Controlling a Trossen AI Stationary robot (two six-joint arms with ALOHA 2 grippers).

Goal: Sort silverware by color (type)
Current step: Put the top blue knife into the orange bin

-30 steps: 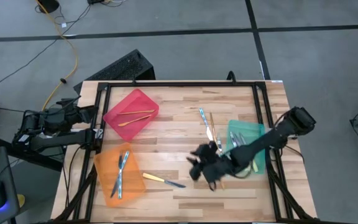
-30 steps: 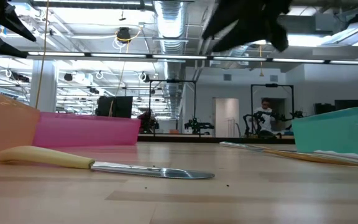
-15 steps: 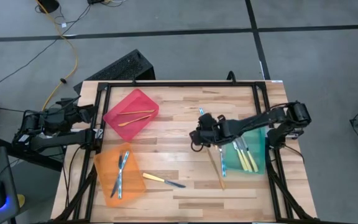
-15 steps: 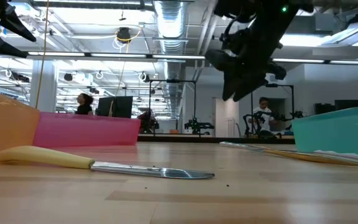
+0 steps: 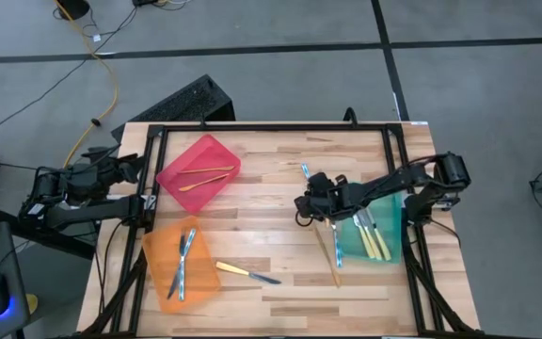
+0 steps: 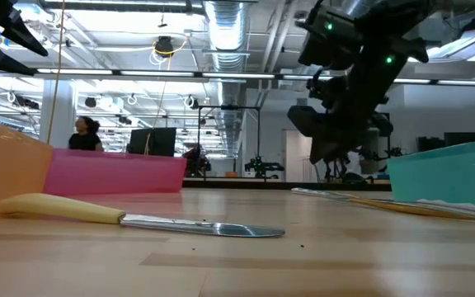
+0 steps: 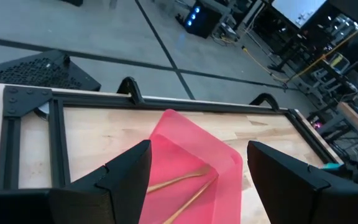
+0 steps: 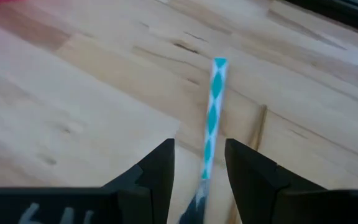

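My right gripper (image 5: 307,203) (image 8: 199,155) is open and hangs low over loose silverware on the right half of the table. A silvery-blue piece (image 8: 212,118) (image 5: 307,177) lies flat on the wood, its near end running between my fingers without touching them. A gold piece (image 8: 259,124) (image 5: 327,247) lies beside it. A yellow-handled knife (image 5: 247,273) (image 6: 138,216) lies flat toward the near edge. My left gripper (image 7: 197,155) is open and waits beyond the table's left edge (image 5: 92,179).
The red bin (image 5: 200,169) holds two gold pieces, the orange bin (image 5: 182,262) holds silvery-blue pieces, and the green bin (image 5: 374,224) by the right edge holds yellow-handled ones. A black frame (image 5: 252,127) runs along the table's edges. Bare wood shows in the table's middle.
My right gripper has swung from the table's near side, beside the green bin, toward the far edge to the loose pieces. It then came down closer to the tabletop. The silverware on the table has stayed put.
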